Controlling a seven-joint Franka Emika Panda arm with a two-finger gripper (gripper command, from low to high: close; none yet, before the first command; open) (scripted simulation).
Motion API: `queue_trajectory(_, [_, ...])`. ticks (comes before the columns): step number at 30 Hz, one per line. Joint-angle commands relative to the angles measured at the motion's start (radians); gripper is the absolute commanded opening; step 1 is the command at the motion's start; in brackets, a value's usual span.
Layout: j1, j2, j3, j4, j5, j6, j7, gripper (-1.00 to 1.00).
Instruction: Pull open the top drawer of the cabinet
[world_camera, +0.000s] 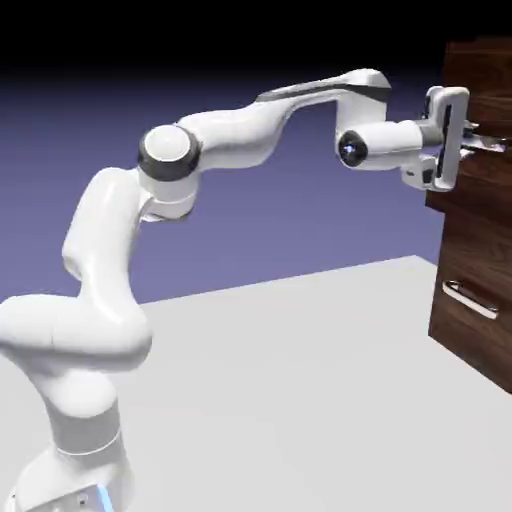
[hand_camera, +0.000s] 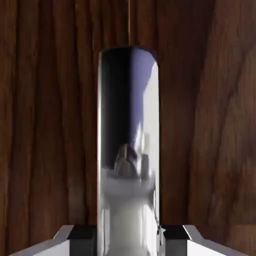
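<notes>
Level, end effector (world_camera: 480, 140) clamps top drawer's (world_camera: 485, 85) horiz handle (hand_camera: 128, 150).

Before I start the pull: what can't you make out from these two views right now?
- Cabinet: exterior view's right edge cuts it off; its full width is unseen.
- Top drawer: exactly how far it has slid out; exterior view shows it jutting a little past the lower drawer's front.
- Handle: its ends; hand view's bottom edge crops one.
- Gripper fingertips: contact on the handle is hidden behind the bar.
- Lower drawer handle: too small for detail.

A pale grey table (world_camera: 300, 350) lies before a blue-violet backdrop (world_camera: 120, 110) darkening upward to black.
</notes>
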Motion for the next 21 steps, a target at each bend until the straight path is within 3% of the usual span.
queue_trajectory(1, [0.034, 0.010, -0.023, -0.036, 0.015, -0.008, -0.022, -1.00])
queue_trajectory(21, [0.758, 0.037, -0.567, -0.661, 0.093, -0.111, -0.192, -1.00])
